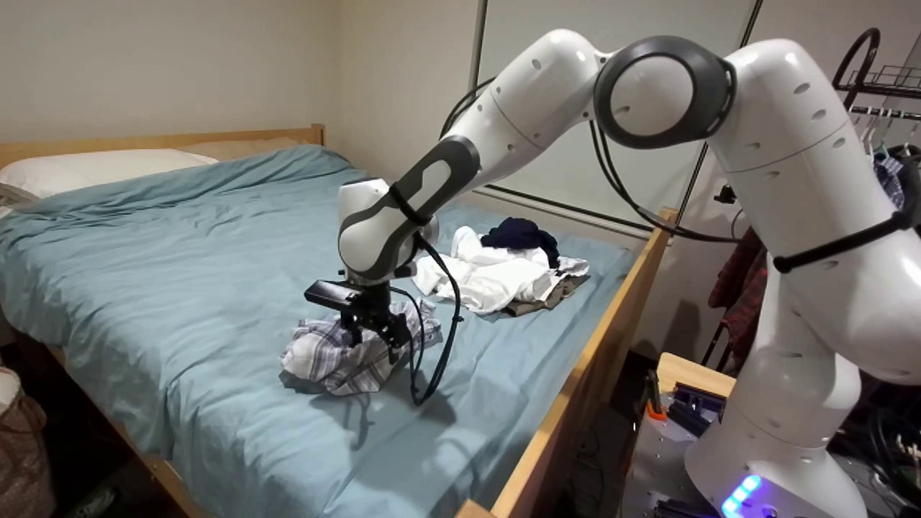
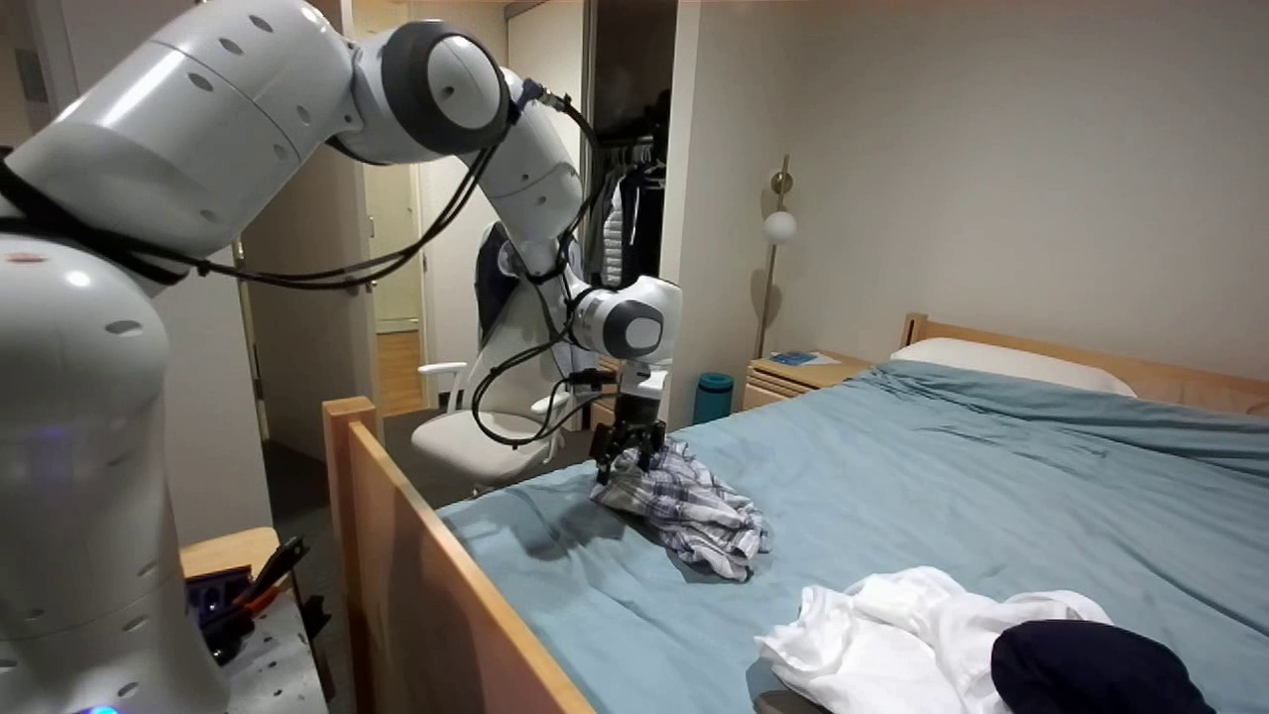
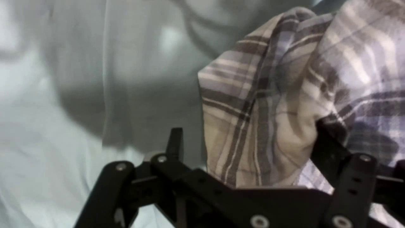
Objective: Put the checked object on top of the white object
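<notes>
While the checked cloth [image 2: 694,506] lies bunched on the bed [image 1: 216,273], the gripper [image 3: 250,129] stands over it with its fingers [image 3: 175,144] spread wide, one just outside the cloth's edge and the other tucked into a fold, so that part of the cloth sits loose between them. Set apart from the checked cloth, on the same bed, lies the white cloth [image 2: 892,635], with a dark cloth [image 1: 522,236] resting on top.

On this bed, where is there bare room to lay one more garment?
Widest: the blue cover between the checked cloth and the white pillow. Smaller: the strip between that cloth and the wooden footboard, partly shaded. Crowded: the checked cloth with the gripper at it, and the white cloth and dark garment heaped together.
</notes>
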`<state>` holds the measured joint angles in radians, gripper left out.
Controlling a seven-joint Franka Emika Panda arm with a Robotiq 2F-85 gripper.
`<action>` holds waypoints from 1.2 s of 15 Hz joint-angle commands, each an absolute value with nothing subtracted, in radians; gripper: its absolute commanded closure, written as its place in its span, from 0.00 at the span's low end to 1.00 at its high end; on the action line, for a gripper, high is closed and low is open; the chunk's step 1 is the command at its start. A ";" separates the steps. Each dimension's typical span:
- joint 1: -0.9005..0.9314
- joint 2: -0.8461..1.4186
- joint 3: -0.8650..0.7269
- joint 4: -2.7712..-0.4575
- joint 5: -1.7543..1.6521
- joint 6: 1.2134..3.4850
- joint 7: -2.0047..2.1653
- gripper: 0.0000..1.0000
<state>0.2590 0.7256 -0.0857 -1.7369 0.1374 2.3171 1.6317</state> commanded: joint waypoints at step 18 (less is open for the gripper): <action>0.099 0.726 0.011 -1.718 0.148 2.117 1.188 0.87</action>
